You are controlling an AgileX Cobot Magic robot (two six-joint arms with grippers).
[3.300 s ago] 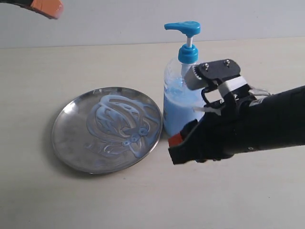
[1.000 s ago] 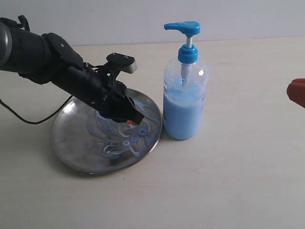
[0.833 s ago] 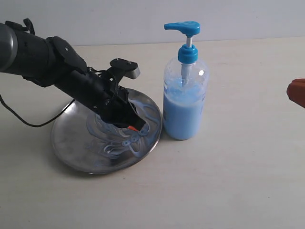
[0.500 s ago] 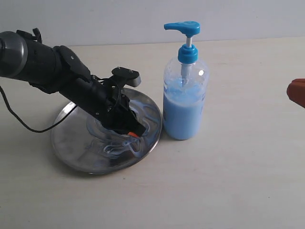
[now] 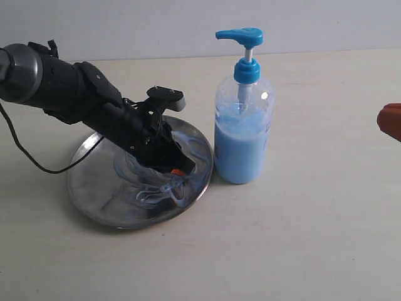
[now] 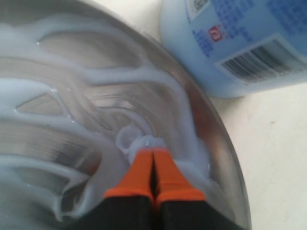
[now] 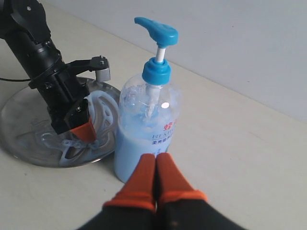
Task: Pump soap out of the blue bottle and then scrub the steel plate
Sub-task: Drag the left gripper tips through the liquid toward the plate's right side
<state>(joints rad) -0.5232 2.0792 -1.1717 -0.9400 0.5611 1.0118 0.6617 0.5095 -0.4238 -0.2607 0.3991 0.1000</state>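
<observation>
My right fingers [image 5: 392,123] cropped at exterior view's edge, only orange tip. Left arm [image 5: 75,94] covers part of steel plate [image 5: 94,191]. Print on blue bottle [image 6: 240,38] label unreadable.

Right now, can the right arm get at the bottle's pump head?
Probably yes. The right gripper faces the bottle with nothing between them, and the pump head stands uncovered on top. The left gripper is down on the plate, out of the way.
</observation>
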